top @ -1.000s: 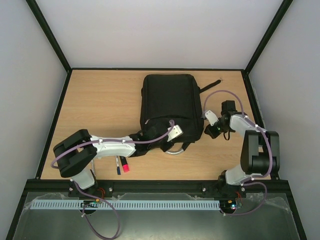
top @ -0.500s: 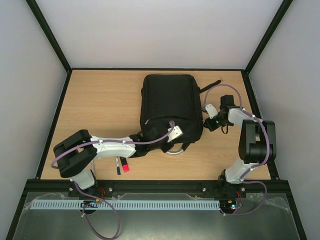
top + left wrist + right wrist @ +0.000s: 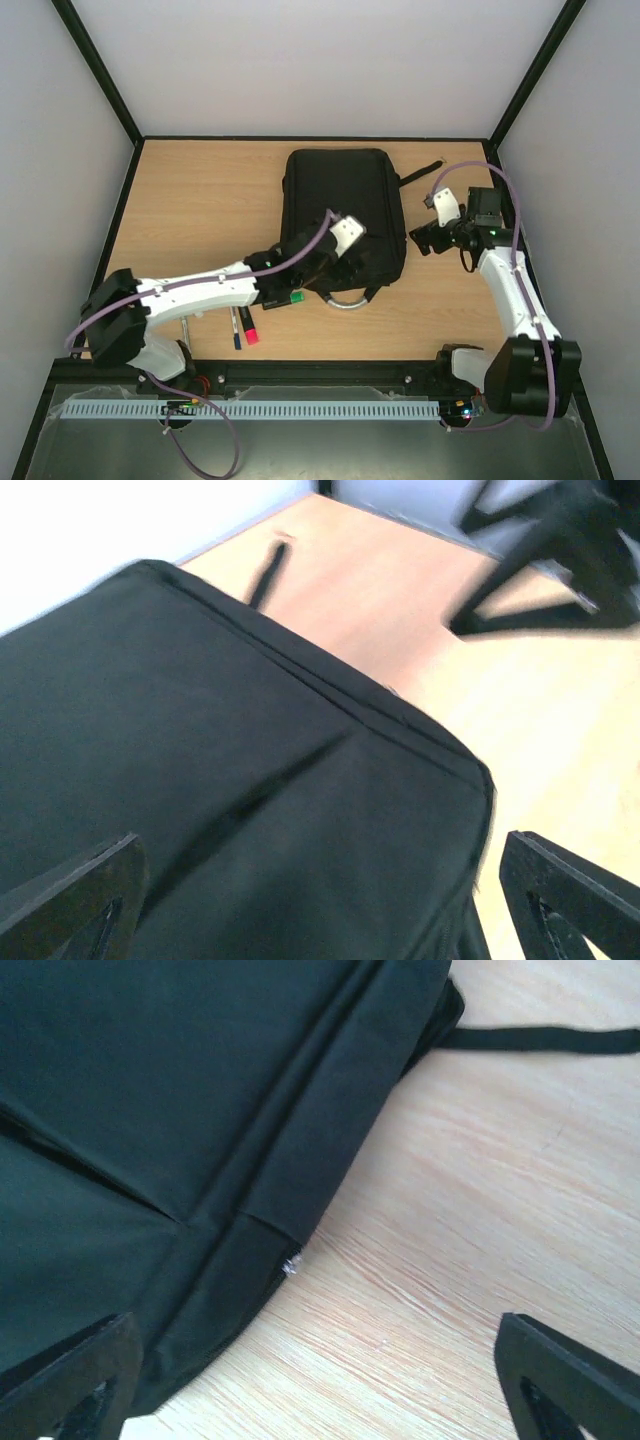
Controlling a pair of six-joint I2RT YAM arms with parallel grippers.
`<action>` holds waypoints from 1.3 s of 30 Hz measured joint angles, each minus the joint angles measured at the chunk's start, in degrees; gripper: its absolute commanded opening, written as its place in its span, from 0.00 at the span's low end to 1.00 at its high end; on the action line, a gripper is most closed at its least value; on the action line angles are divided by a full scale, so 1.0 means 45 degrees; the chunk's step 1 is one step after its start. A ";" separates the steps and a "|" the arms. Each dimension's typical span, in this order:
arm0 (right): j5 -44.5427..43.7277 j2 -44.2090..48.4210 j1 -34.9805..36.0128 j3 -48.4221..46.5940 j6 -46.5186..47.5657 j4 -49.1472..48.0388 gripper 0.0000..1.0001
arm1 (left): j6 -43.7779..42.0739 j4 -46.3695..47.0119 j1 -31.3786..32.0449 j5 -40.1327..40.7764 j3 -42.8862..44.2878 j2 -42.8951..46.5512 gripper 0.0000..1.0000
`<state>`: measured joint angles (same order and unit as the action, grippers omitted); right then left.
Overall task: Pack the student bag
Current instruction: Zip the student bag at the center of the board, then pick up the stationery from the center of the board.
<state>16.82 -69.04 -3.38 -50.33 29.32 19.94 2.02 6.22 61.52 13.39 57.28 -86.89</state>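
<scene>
The student bag (image 3: 340,200) is a large black backpack lying flat mid-table, its grey loop handle (image 3: 345,300) toward the near edge. My left gripper (image 3: 335,255) hovers over the bag's near half. In the left wrist view the left gripper (image 3: 320,920) is open, fingers (image 3: 70,900) wide apart above the black fabric (image 3: 250,780), holding nothing. My right gripper (image 3: 420,240) sits just off the bag's right side. In the right wrist view the right gripper (image 3: 320,1390) is open over bare wood, beside the bag's zipped edge (image 3: 230,1260) and a small silver zip pull (image 3: 292,1265).
Two markers (image 3: 243,328), one with a red cap, lie on the table near the left arm. A green-capped item (image 3: 297,297) shows just below the left forearm. A black strap (image 3: 425,168) trails from the bag's far right corner. Black frame rails border the table.
Both grippers have opened. The left arm reached farther up over the bag. The right arm stretched out and its gripper rose, still beside the bag's edge.
</scene>
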 measured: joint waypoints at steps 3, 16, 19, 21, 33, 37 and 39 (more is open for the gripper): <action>0.0423 0.1059 0.0000 -0.0369 -0.0486 0.0539 0.99 | 0.1117 -0.1005 -0.0262 0.1107 0.0879 0.0651 0.99; 0.3016 0.2584 0.0185 -0.1234 -0.2817 0.1195 0.99 | 0.3759 -0.3755 -0.4017 0.2997 -0.0126 0.4444 0.99; 0.3065 0.2356 0.1219 -0.1253 -0.3196 0.1093 0.99 | 0.4323 -0.4221 -0.5421 0.2331 -0.1025 0.5493 0.99; 0.3050 0.2016 0.1928 -0.1418 -0.3410 0.1010 0.99 | 0.4867 -0.4736 -0.6028 0.2297 -0.1389 0.5911 1.00; 0.4779 -0.0078 0.2166 -0.0661 -0.3721 -0.1190 1.00 | 0.6989 -0.7927 -0.7524 0.0641 -0.2113 0.4770 0.44; 0.5013 -0.0437 0.2171 0.0656 -0.3308 -0.1243 0.99 | 0.7713 -0.8437 -0.7388 -0.0869 -0.2579 0.5047 0.42; 0.5027 -0.0452 0.2171 0.0767 -0.3089 -0.1117 1.00 | 0.7791 -0.8694 -0.7111 -0.1384 -0.2934 0.5178 0.35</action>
<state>39.44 -71.07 6.39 -46.87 15.42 14.92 37.08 -32.91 29.52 7.16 44.07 -63.59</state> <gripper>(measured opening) 0.995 0.421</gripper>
